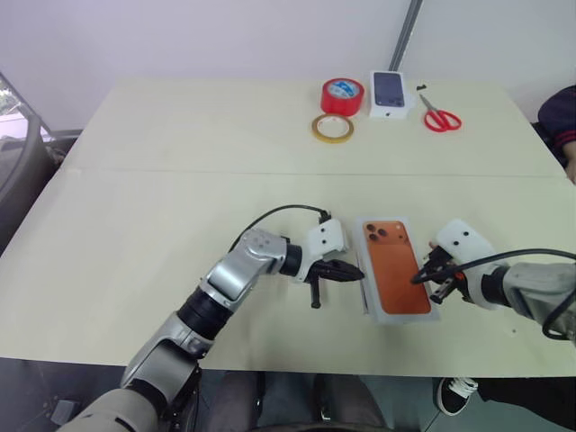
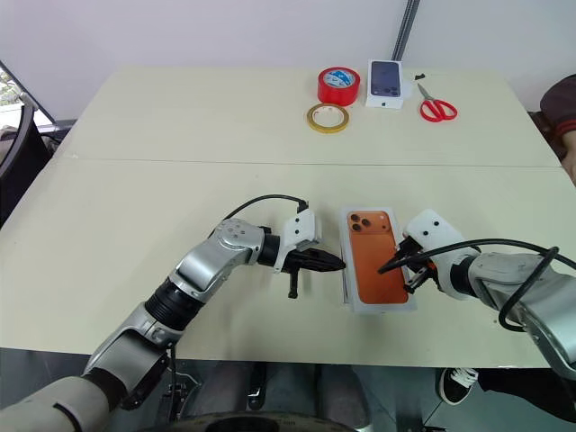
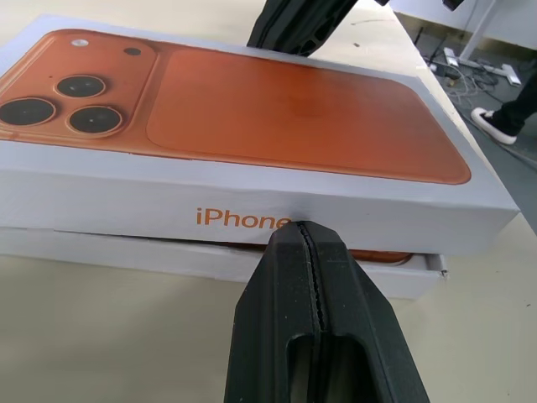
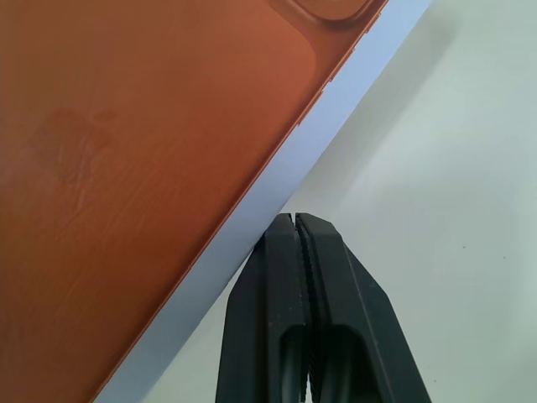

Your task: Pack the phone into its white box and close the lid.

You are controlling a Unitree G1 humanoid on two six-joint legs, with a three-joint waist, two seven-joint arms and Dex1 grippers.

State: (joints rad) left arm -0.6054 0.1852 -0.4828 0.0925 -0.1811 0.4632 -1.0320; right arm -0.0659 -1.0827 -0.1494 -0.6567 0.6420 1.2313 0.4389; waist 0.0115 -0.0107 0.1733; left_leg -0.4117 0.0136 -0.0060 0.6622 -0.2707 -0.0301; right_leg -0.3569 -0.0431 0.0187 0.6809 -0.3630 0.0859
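Observation:
The lid (image 1: 396, 268), white with an orange phone printed on top, lies over the white box (image 3: 168, 256) near the table's front edge. It is not pressed fully down: a gap remains on the long side my left gripper faces. A thin orange strip (image 3: 382, 255) in that gap looks like the phone; the rest of it is hidden. My left gripper (image 1: 360, 274) is shut, its tips against the lid's left side wall by the "iPhone" lettering. On the other side, my right gripper (image 1: 416, 279) is shut with its tips at the lid's right edge.
At the far edge of the table stand a red tape roll (image 1: 343, 94), a yellow tape ring (image 1: 332, 128), a white box printed with a dark phone (image 1: 389, 93) and red-handled scissors (image 1: 441, 117). A person's sleeve (image 1: 560, 121) shows at the right edge.

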